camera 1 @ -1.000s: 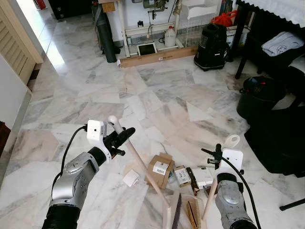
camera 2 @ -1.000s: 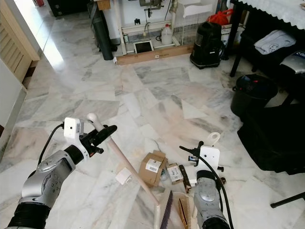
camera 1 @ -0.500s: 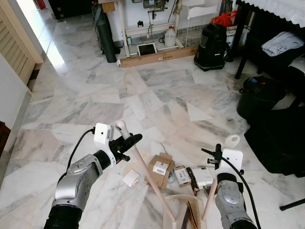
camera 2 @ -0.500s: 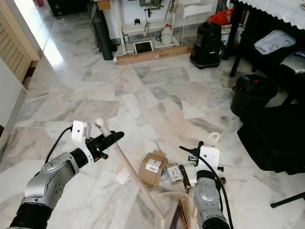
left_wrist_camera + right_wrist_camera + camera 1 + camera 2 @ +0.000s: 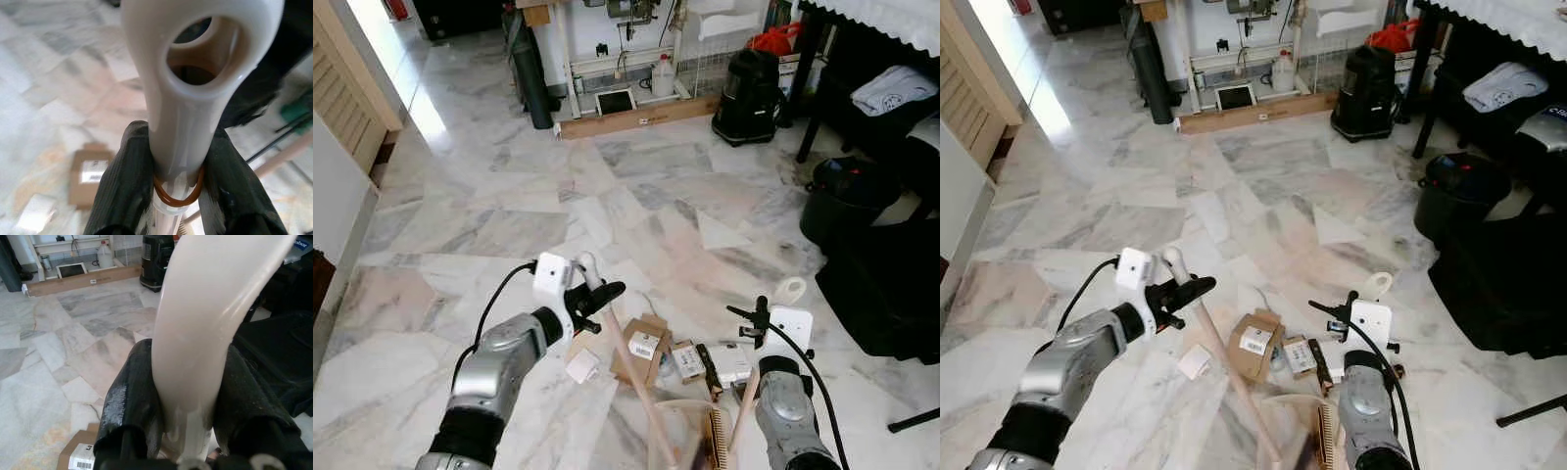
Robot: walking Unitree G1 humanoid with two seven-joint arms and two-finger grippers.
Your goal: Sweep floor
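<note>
My left gripper (image 5: 592,299) is shut on the top of a cream broom handle (image 5: 628,367) just below its loop, which the left wrist view shows clamped between the black fingers (image 5: 122,186). The handle slants down to a blurred broom head (image 5: 690,452) at the cream dustpan (image 5: 710,431). My right gripper (image 5: 754,321) is shut on the dustpan's upright cream handle (image 5: 205,323). On the floor in front of the dustpan lie a brown cardboard box (image 5: 641,345), a small box (image 5: 686,359), a white box (image 5: 732,360) and a white scrap (image 5: 581,365).
Marble floor stretches ahead. At the right are a black bag (image 5: 891,294) and a black bin (image 5: 847,201). A black vacuum (image 5: 749,93) and a wooden plank (image 5: 636,116) stand at the back. A louvred door (image 5: 342,88) lines the left.
My left gripper has moved right with the broom handle's top, and the broom head has swung towards the dustpan. The right arm and the dustpan handle have stayed put.
</note>
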